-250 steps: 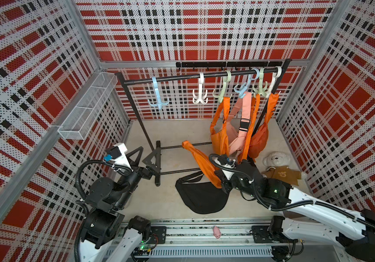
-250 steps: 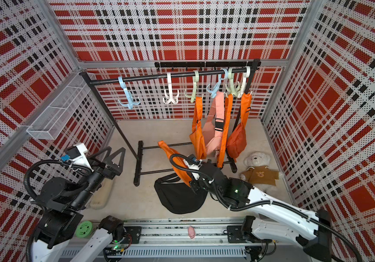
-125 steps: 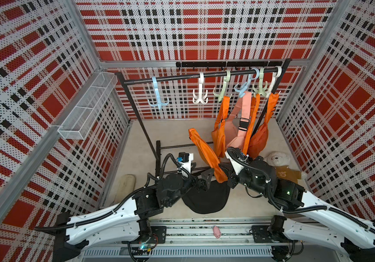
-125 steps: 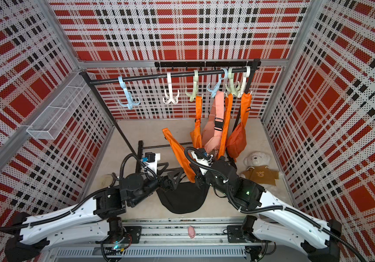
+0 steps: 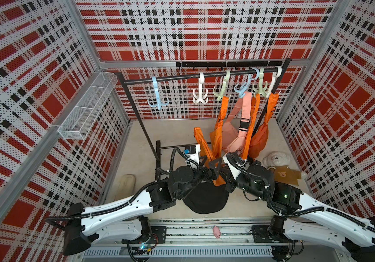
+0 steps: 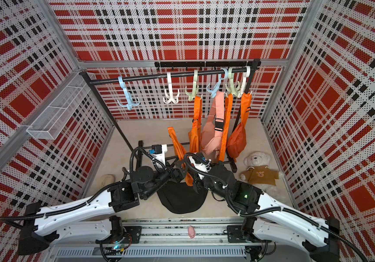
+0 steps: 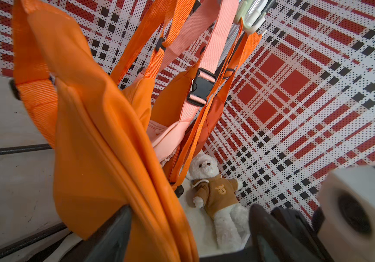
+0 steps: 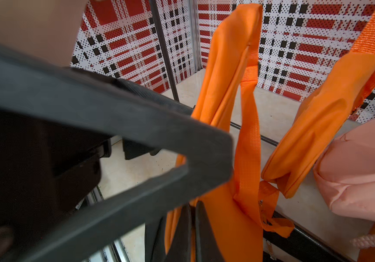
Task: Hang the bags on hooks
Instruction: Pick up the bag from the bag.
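Note:
The bag [image 5: 204, 199] [image 6: 179, 199] is orange and is held up between both arms. A black bag lies on the floor below it. My right gripper [image 5: 221, 179] [image 6: 192, 179] [image 8: 192, 211] is shut on the orange bag low down. My left gripper [image 5: 213, 167] [image 6: 179, 169] [image 7: 188, 236] is open, its jaws on either side of the orange bag [image 7: 113, 158], which rests against one finger [image 7: 113, 233]. Above, a black rail [image 5: 182, 78] carries a free blue hook [image 5: 157, 99] and a free white hook [image 5: 200, 94].
Orange and pink bags [image 5: 236, 138] hang from the hooks at the rail's right end, close behind the grippers. A teddy bear [image 5: 277, 165] lies on the floor at right. A wire basket [image 5: 86, 108] is on the left wall, and a beige object [image 5: 127, 181] lies below it.
My left arm has swung in from the left side to the middle and set its jaws round the orange bag. My right gripper has carried the bag up a little.

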